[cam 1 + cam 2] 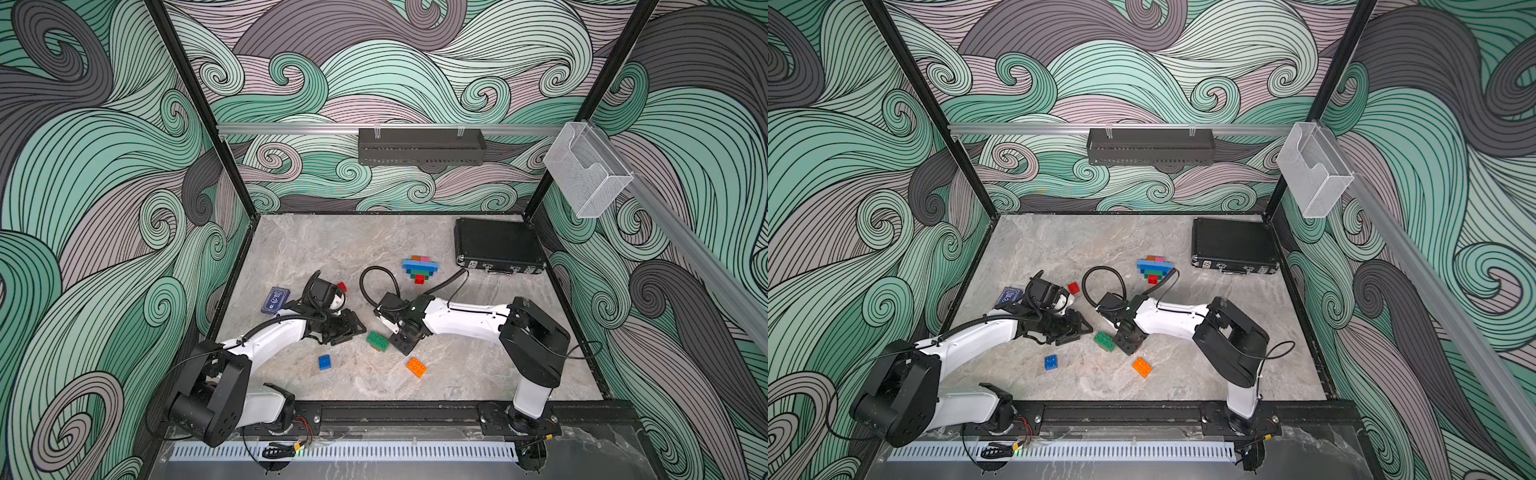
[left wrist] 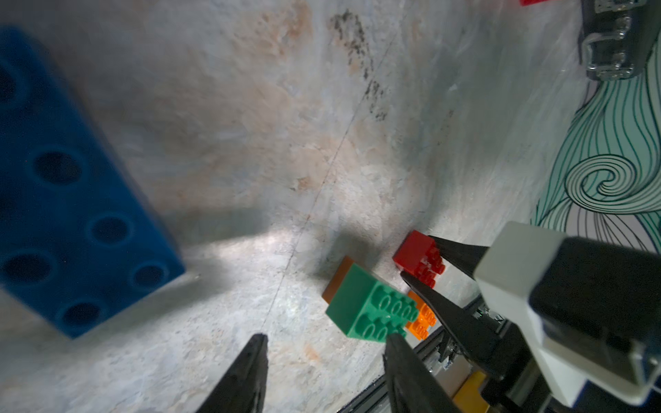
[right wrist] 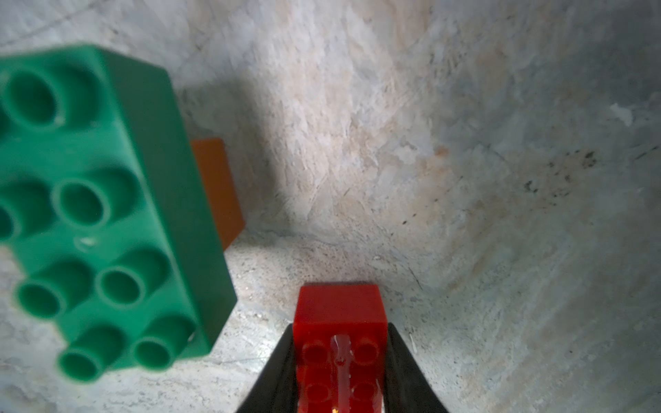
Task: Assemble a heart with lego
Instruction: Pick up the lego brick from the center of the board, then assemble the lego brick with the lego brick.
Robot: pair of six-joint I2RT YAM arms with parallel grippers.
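Red square brick (image 3: 339, 307), studs toward the wrist, clamped in right claw (image 3: 339, 327); left claw (image 2: 326, 338) apart, empty.

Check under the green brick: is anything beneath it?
Yes. The green brick sits on an orange brick; only one side of it sticks out past the green edge in both wrist views. Its studs and the rest are covered, so its size cannot be told.

This is a robotics lab test cell: a marble-patterned bench (image 1: 291, 249) is boxed in by black frame posts (image 1: 193, 95) and wave-printed wall panels (image 1: 395, 62), with a left arm (image 1: 270, 336) and right arm (image 1: 465, 318) bolted to a front mounting rail (image 1: 395, 413).
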